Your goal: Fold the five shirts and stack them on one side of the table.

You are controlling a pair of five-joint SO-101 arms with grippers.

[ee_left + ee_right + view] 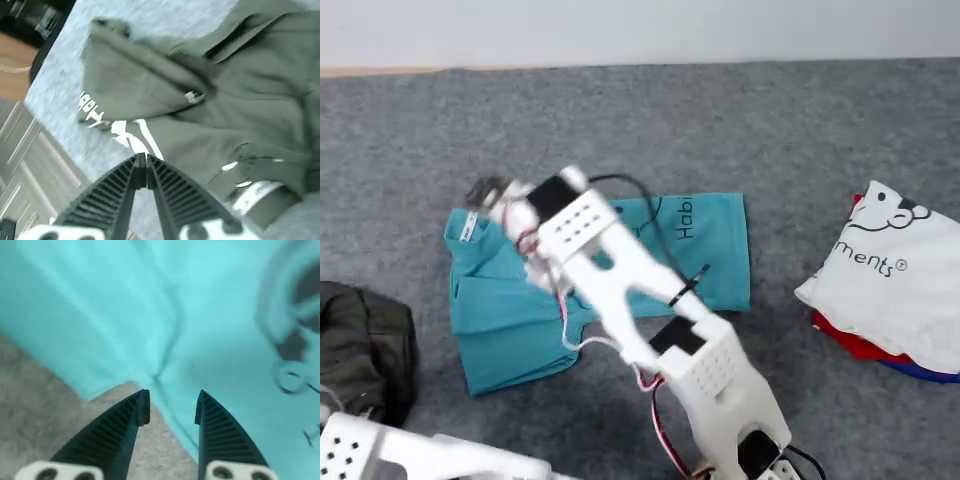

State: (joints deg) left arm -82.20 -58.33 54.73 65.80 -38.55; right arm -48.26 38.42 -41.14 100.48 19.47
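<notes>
A teal shirt (620,270) lies partly folded in the middle of the grey table (770,130). My right arm reaches over it, and the right gripper (488,193) sits over the shirt's left-middle part. Seen from the right wrist, that gripper (172,405) is open, its fingers straddling a teal shirt (210,315) edge with nothing held. A dark olive shirt (365,345) lies crumpled at the table's left edge. My left gripper (146,161) hangs shut and empty over this olive shirt (200,100). A white shirt (895,280) tops a stack at the right.
Under the white shirt lie a red shirt (855,343) and a blue one (925,372). The left arm's white body (390,455) crosses the front left corner. In the left wrist view, the table edge and floor (30,165) are close to the olive shirt.
</notes>
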